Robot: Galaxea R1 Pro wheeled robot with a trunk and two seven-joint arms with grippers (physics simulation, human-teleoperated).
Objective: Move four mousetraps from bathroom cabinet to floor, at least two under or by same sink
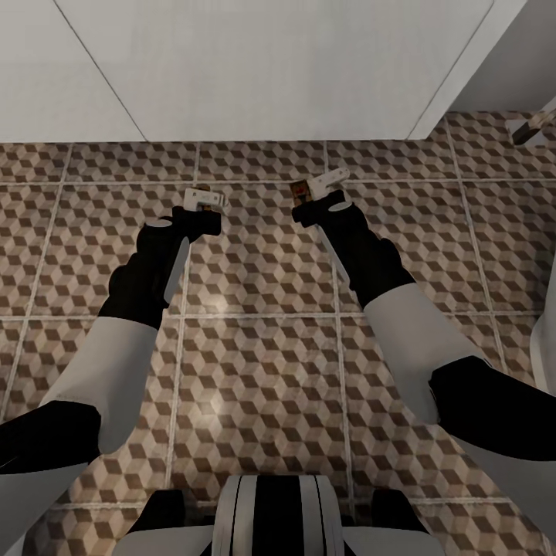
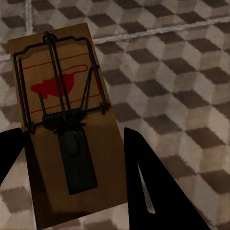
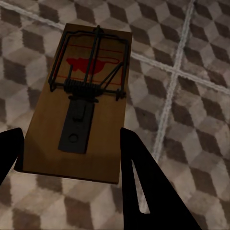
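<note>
Left wrist view: a flat rectangular tan wooden mousetrap (image 2: pixel 67 124) with dark metal wire, a coiled spring, a black tongue plate and a red mouse-shaped mark sits between the two black fingers (image 2: pixel 153 187) of the left gripper (image 2: pixel 72 163). The fingers stand on either side of the board's near end, closed against its long edges, so the gripper has hold of this trap. Behind the board lies the bathroom floor (image 2: pixel 182 72), large square tiles printed with a small brown, beige and white cube pattern and pale grout lines; whether the trap touches the tiles cannot be told from here.

Right wrist view: a second tan wooden mousetrap (image 3: pixel 84 103) of the same make, with dark wire, a spring, a black plate and a red mark, lies between the black fingers (image 3: pixel 143 182) of the right gripper (image 3: pixel 72 158). These fingers also bracket the board's near end and press its sides, gripping it. A crossing of grout lines shows on the floor beside it.

Head view: both arms, white at the upper part and black toward the wrist, reach forward and down over the patterned tiles. The left gripper (image 1: pixel 202 202) and right gripper (image 1: pixel 313 193) are near each other, side by side but apart. A sliver of the brown board shows at the right gripper's tip (image 1: pixel 300 190); the left one's trap is too hidden to make out. Beyond the grippers rises a wide plain white panel (image 1: pixel 262 69), meeting the floor along a straight edge.
</note>
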